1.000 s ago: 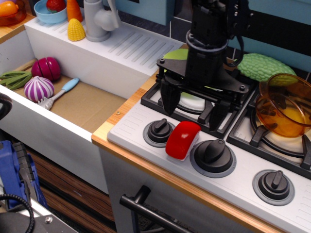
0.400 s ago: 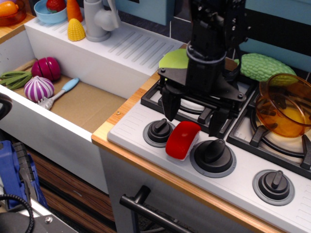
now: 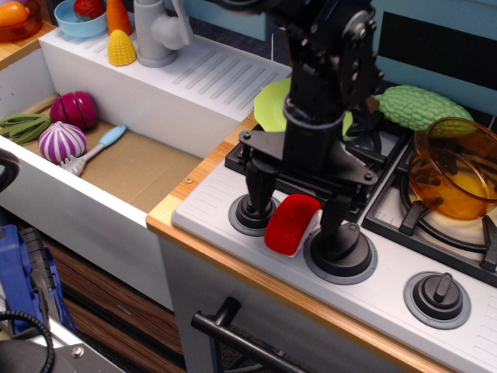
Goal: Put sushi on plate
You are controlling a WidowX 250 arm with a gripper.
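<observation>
Glossy red-topped, white-bottomed toy sushi block [image 3: 293, 224] is lying on the grey stove panel between two black knobs. Spread wide, the black hand [image 3: 297, 220] is straddling it, one finger either side. Behind the arm, the thin lime-green plastic plate [image 3: 269, 106] is peeking out.

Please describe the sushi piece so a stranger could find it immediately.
Look at the grey front panel of the toy stove. Between its two leftmost black knobs lies the small glossy red-topped, white-bottomed sushi block. It is the only red thing there.
</observation>
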